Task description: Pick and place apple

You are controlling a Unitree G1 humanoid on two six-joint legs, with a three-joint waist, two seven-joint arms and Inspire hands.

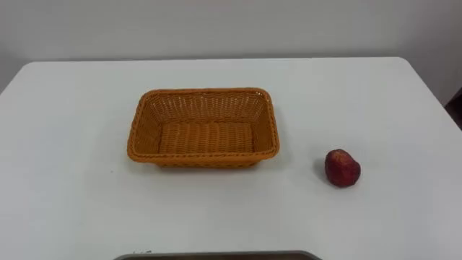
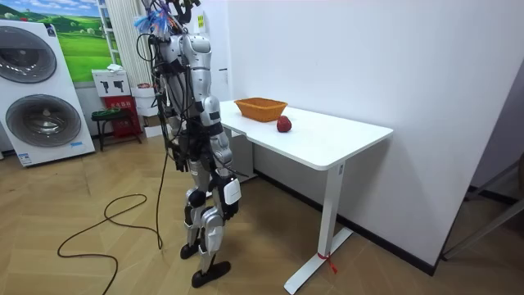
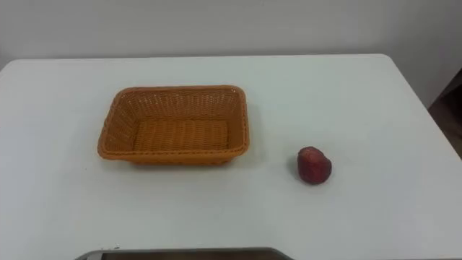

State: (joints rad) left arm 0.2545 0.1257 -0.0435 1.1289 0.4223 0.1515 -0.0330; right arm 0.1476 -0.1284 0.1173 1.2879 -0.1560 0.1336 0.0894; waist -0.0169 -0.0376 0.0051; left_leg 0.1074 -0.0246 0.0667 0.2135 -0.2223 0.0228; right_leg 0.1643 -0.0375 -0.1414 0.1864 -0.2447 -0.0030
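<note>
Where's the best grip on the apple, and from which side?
Probably round the wide middle of the apple, coming down from above on the robot's right. It is roundish and sits alone on the bare table, right of the basket and apart from it, so nothing blocks either flank.

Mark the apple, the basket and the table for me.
apple (image 1: 342, 167), left eye view, middle of its red skin.
basket (image 1: 204, 154), left eye view, front rim.
table (image 1: 65, 144), left eye view, bare top at left.
</note>
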